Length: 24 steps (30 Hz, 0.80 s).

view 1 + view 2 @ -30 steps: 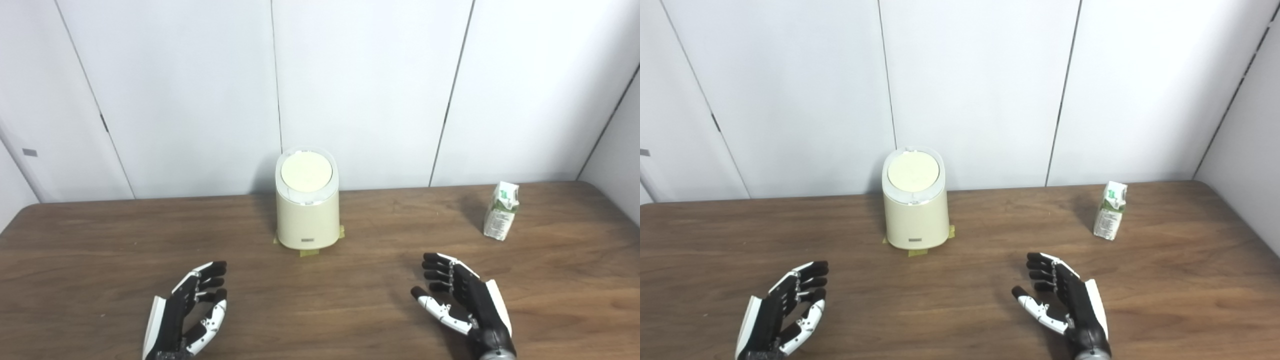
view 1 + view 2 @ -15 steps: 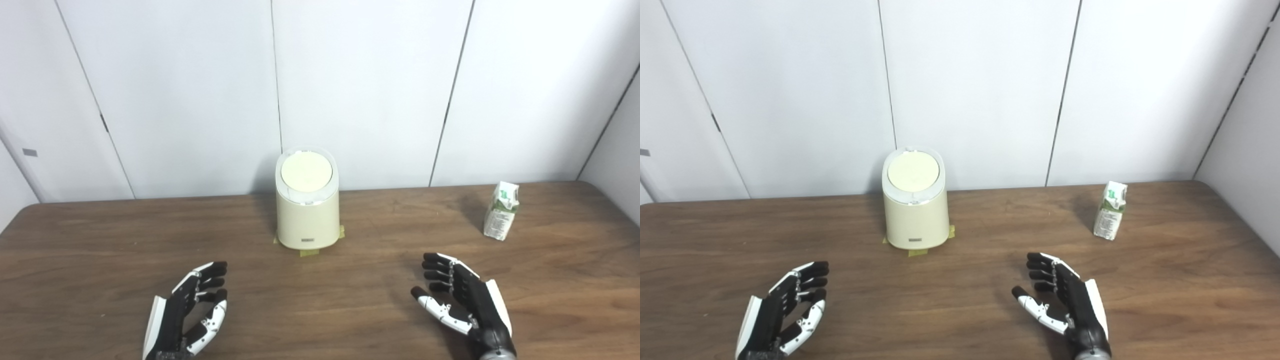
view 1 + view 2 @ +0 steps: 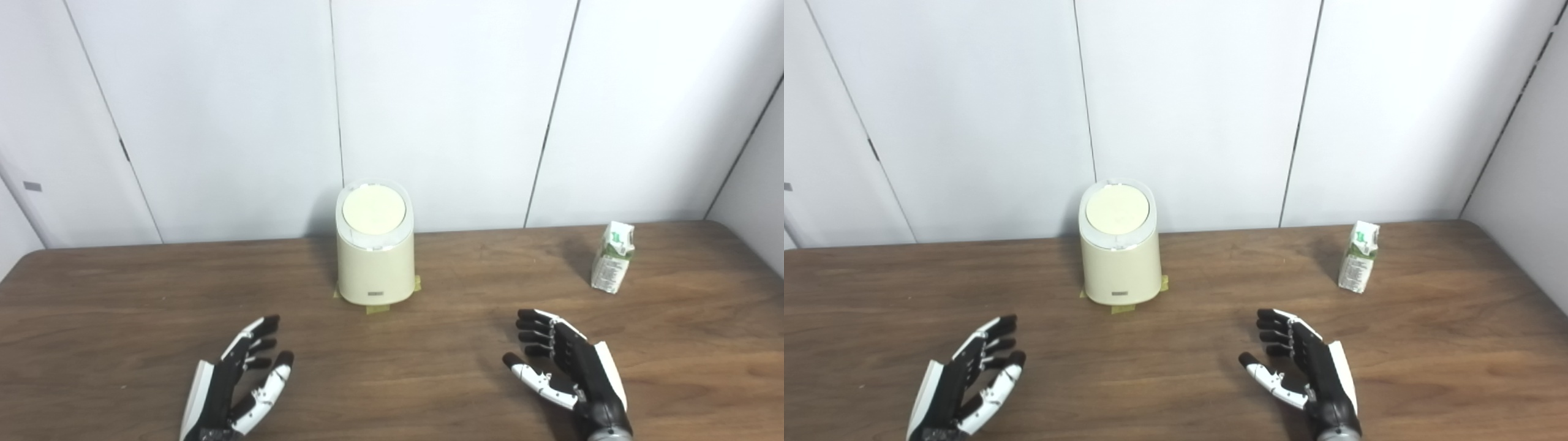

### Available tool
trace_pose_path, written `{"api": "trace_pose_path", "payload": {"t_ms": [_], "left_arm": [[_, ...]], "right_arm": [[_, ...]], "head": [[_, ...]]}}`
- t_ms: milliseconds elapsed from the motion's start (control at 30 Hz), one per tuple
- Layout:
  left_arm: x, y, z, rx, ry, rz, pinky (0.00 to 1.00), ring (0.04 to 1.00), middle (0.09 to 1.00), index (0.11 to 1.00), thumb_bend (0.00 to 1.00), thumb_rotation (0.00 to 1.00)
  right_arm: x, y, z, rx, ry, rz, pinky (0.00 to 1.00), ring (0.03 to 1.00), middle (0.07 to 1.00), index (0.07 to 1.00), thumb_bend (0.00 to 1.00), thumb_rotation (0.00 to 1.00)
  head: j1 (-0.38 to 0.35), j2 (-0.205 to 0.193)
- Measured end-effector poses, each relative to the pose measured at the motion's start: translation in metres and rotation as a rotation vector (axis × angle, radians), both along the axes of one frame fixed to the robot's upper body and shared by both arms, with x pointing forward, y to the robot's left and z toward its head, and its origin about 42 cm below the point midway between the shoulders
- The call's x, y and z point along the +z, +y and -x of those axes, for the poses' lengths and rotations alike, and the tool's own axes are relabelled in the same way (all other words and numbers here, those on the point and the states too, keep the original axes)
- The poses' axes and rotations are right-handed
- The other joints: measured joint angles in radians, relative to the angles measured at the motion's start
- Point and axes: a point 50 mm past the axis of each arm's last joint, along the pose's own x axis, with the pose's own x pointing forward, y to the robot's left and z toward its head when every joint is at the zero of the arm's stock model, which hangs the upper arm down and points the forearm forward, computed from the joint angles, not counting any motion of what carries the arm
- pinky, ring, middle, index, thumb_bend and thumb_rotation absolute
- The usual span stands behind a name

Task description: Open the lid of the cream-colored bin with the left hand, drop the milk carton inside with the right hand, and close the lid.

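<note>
Rounded, smooth cream bin [image 3: 375, 257], lid [image 3: 373, 211] flat; boxy milk carton [image 3: 612, 258] far right; left hand [image 3: 236, 387] and right hand [image 3: 566, 367] part open, empty, on woodgrain table [image 3: 122, 306].

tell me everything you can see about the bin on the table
The bin is a small cream-colored cylinder, smooth like plastic, standing upright mid-table near the back wall. Its round lid sits shut inside a paler rim, tilted toward the camera. A small dark label marks the front base. Yellowish tape pokes out under it. Neither hand touches it.
</note>
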Motion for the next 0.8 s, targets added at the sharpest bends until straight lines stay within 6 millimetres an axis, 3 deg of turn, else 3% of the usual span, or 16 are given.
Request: {"api": "trace_pose_path", "payload": {"t_ms": [167, 300, 433, 667, 800], "left_arm": [[0.027, -0.012, -0.025, -0.029, -0.037, 0.008, 0.94, 0.995, 0.999, 0.999, 0.73, 0.79], [0.065, -0.025, -0.053, -0.079, -0.124, -0.013, 1.00, 1.000, 1.000, 1.000, 0.83, 0.78], [0.099, -0.036, -0.078, -0.104, -0.181, -0.009, 1.00, 1.000, 1.000, 1.000, 0.83, 0.73], [0.114, -0.056, -0.109, -0.097, -0.178, -0.058, 1.00, 1.000, 1.000, 1.000, 0.94, 0.62], [0.126, -0.065, -0.128, -0.040, -0.122, -0.020, 1.00, 1.000, 1.000, 1.000, 0.97, 0.48]], "right_arm": [[-0.001, -0.004, 0.000, -0.004, 0.002, 0.012, 0.64, 0.710, 0.723, 0.712, 0.28, 0.11], [-0.002, -0.002, 0.000, 0.001, 0.000, 0.011, 0.64, 0.706, 0.720, 0.710, 0.27, 0.11], [-0.002, -0.001, -0.002, 0.011, -0.009, 0.017, 0.63, 0.706, 0.724, 0.714, 0.27, 0.13], [-0.004, 0.000, -0.003, 0.014, -0.003, 0.023, 0.64, 0.715, 0.730, 0.717, 0.28, 0.14], [-0.004, -0.001, -0.003, 0.009, 0.000, 0.023, 0.65, 0.720, 0.732, 0.718, 0.28, 0.11]], "head": [[-0.003, 0.002], [-0.002, 0.000], [-0.002, 0.000], [0.002, -0.008], [0.002, -0.009]]}}
